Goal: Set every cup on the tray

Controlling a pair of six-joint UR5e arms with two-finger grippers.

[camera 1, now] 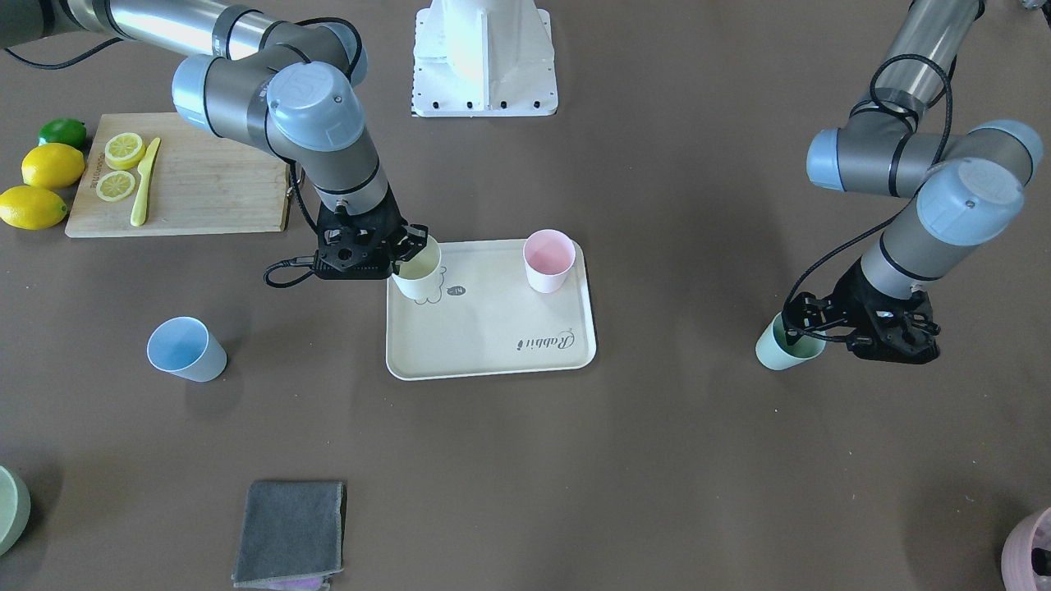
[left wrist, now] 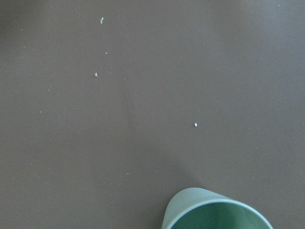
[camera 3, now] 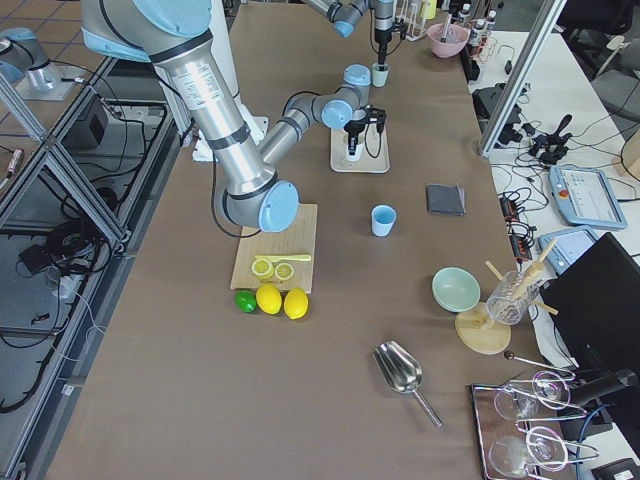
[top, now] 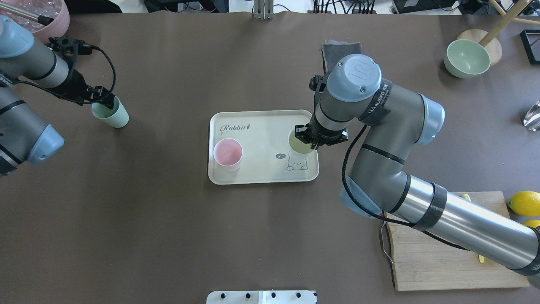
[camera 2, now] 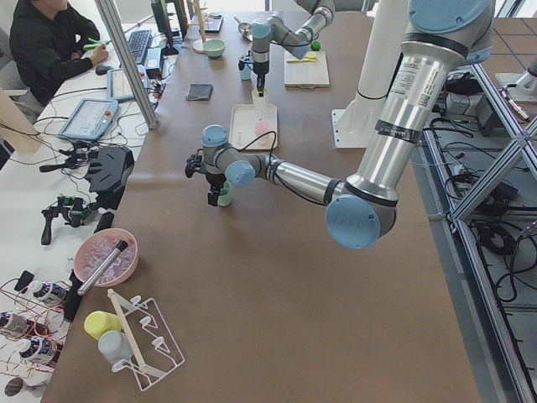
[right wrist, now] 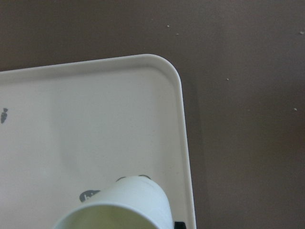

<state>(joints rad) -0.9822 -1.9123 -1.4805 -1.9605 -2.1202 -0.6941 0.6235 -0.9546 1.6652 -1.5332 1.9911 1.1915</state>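
Brown table (camera 1: 657, 451): tray (camera 1: 493, 345), blue cup (camera 1: 185, 349), cutting board (camera 1: 213, 189), lemons (camera 1: 51, 166), grey cloth (camera 1: 291, 532)

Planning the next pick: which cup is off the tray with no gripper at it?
The light blue cup, alone on the table: pink cup on the tray, pale yellow cup at the right gripper, mint green cup at the left gripper.

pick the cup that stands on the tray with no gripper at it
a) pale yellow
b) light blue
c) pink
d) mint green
c: the pink cup stands free on the tray, while the right gripper is at the pale yellow cup, the left gripper is at the mint green cup off the tray, and the light blue cup stands on the table.
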